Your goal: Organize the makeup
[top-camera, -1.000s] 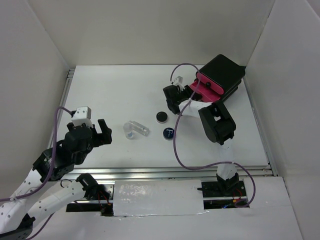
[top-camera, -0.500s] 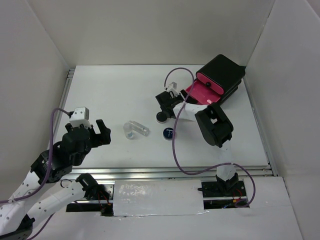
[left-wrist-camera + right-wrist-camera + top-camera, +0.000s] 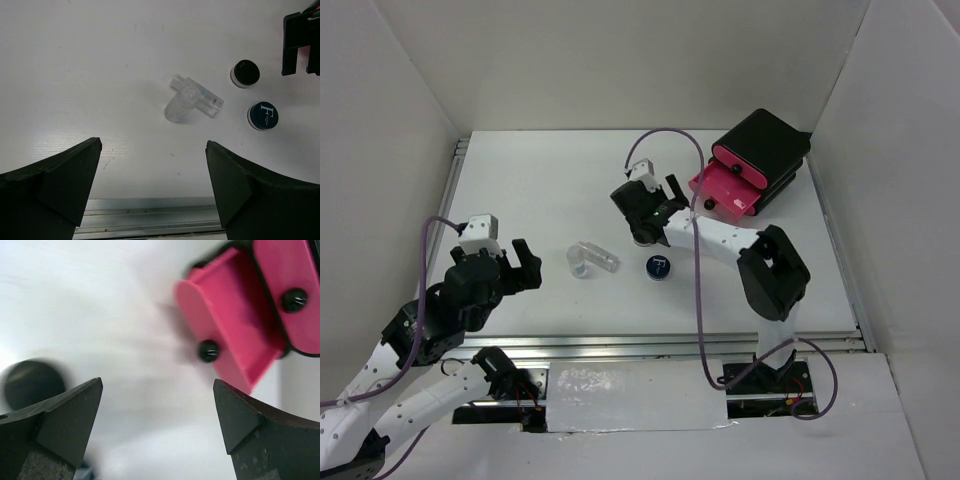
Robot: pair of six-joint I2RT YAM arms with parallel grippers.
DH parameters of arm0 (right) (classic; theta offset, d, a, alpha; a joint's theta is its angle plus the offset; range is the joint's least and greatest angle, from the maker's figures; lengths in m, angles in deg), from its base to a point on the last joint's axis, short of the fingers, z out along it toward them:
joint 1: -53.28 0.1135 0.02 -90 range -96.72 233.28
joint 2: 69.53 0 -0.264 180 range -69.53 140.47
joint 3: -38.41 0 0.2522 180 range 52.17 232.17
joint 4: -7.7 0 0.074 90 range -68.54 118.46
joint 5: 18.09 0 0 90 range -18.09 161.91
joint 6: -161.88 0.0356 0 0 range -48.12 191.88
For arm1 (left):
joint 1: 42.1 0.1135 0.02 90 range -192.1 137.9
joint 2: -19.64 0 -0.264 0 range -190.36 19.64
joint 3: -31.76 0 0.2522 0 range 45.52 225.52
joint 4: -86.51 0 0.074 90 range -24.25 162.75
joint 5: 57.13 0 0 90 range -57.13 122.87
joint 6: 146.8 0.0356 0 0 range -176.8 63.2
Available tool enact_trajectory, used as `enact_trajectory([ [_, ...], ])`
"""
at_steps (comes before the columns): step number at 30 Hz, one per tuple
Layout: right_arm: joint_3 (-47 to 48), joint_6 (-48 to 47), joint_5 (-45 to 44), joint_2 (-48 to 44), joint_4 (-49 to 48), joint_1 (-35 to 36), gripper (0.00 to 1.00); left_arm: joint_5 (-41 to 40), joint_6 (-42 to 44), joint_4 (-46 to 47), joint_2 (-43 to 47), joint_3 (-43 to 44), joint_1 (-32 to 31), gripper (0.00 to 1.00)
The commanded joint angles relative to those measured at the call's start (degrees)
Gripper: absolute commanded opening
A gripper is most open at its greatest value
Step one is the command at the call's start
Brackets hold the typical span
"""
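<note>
The makeup on the white table is a black round compact [image 3: 245, 73], a dark-blue round compact with a white mark [image 3: 658, 266] [image 3: 263, 115], and a clear vial lying across a clear tube [image 3: 590, 258] [image 3: 192, 98]. My right gripper [image 3: 645, 212] [image 3: 157, 382] hovers open and empty over the black compact's spot. In the right wrist view the black compact [image 3: 32, 382] is a blur just left of the fingers. Near the left table edge, my left gripper [image 3: 525, 265] [image 3: 153, 145] stands open and empty, well short of the vial.
A black box [image 3: 765, 150] stands at the back right with one pink drawer [image 3: 725, 190] [image 3: 230, 335] pulled out, its black knob [image 3: 207, 351] facing the right gripper. A metal rail [image 3: 150, 220] runs along the near table edge. White walls enclose the table.
The right gripper has swung left from the pink drawer to above the black compact, and its jaws have opened wide. The left arm has barely moved.
</note>
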Motion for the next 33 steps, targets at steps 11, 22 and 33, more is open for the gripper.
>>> enact_trajectory([
  [11,10.7,18.9,38.1,3.8,7.9,-0.7,1.00,-2.7,-1.3,0.0,-1.0,0.8,-0.4,0.99],
  [22,10.7,21.2,43.2,11.0,9.1,-5.8,0.95,-3.5,-1.8,-0.2,-1.4,0.8,-0.4,1.00],
  [33,9.0,20.0,44.1,5.5,8.7,-6.1,0.37,-7.6,-5.2,-3.1,-5.0,2.1,-0.1,1.00],
])
